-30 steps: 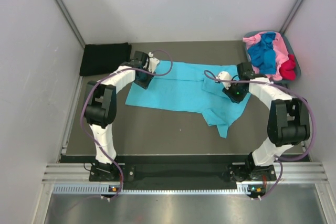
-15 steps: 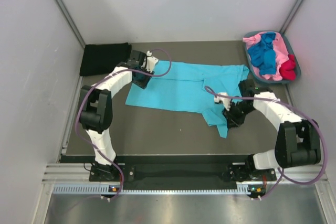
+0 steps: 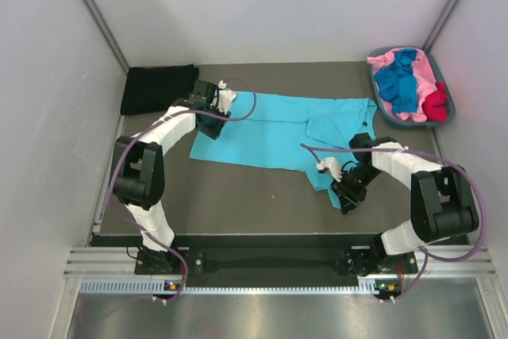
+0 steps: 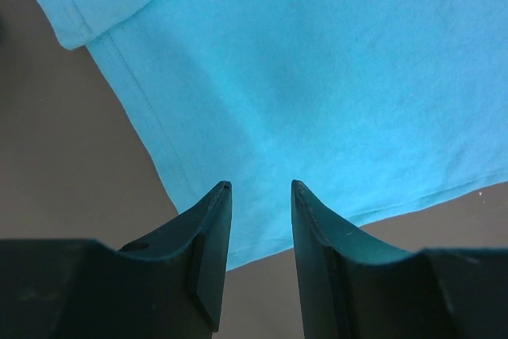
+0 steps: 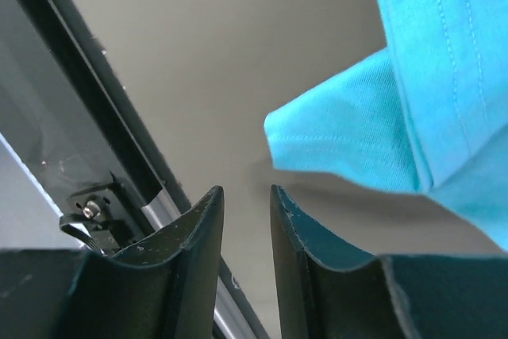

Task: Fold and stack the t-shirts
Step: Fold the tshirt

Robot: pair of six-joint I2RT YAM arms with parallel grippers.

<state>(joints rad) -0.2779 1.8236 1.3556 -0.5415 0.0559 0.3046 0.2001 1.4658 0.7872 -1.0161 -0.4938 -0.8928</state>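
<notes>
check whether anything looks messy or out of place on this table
The turquoise t-shirt lies mostly flat, but its near right corner is doubled over and rumpled. In the tub, a pink shirt, a blue shirt and a red shirt lie in a tangled heap.

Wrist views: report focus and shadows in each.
Left wrist: the turquoise t-shirt and its hem stitching are sharp; the dark fingers show little detail. Right wrist: stitching crisp, a soft shadow lies on the table under the shirt's corner.
</notes>
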